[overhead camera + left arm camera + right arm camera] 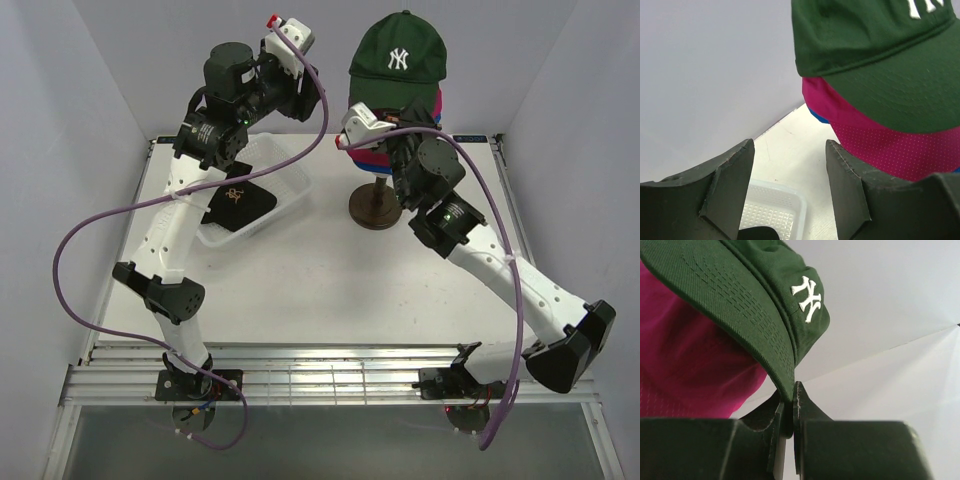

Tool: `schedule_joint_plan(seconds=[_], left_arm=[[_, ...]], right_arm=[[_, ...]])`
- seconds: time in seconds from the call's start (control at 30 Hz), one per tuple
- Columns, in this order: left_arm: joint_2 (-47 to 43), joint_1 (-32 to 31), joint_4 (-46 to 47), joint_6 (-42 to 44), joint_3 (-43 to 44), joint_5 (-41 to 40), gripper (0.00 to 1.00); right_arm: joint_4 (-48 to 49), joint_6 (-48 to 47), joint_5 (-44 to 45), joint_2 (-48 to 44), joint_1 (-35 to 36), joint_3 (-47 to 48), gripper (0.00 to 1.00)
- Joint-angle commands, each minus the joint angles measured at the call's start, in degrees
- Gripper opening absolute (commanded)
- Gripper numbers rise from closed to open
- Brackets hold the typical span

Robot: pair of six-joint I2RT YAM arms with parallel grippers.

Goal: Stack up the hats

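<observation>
The dark green hat (pixel 398 50) with a white NY logo sits on top of the stack, over the magenta hat (pixel 432 104) and a blue hat (pixel 818 116) that shows only as a sliver. My right gripper (pixel 793 400) is shut on the edge of the green hat's brim (pixel 740 310), and the magenta hat (pixel 690 355) lies just under it. To the left of the stack my left gripper (pixel 790 165) hangs raised and open, holding nothing. The black hat (pixel 238 205) with a gold logo lies in the white basket (pixel 285 170).
The stack rests on a dark round stand (pixel 375 208) at the back middle of the table. The basket (pixel 772 210) is below my left gripper. Purple cables loop from both arms. White walls close in the back and sides.
</observation>
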Motion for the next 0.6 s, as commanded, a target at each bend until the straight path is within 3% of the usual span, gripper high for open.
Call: schedule_joint_plan(seconds=[0.0, 0.3, 0.57], left_arm=[[-3.6, 0.1, -0.1, 0.5, -0.1, -0.8, 0.7], [-3.2, 0.1, 0.1, 0.1, -0.2, -0.7, 0.7], [-2.8, 0.2, 0.1, 0.2, -0.3, -0.4, 0.71]], right_arm=[[-1.2, 2.3, -1.1, -5.2, 0.0, -4.1, 0.08], [-9.3, 5.9, -4.4, -9.0, 0.9, -6.5, 0.08], [-13.4, 10.3, 4.8, -4.9, 2.9, -5.8, 0.08]])
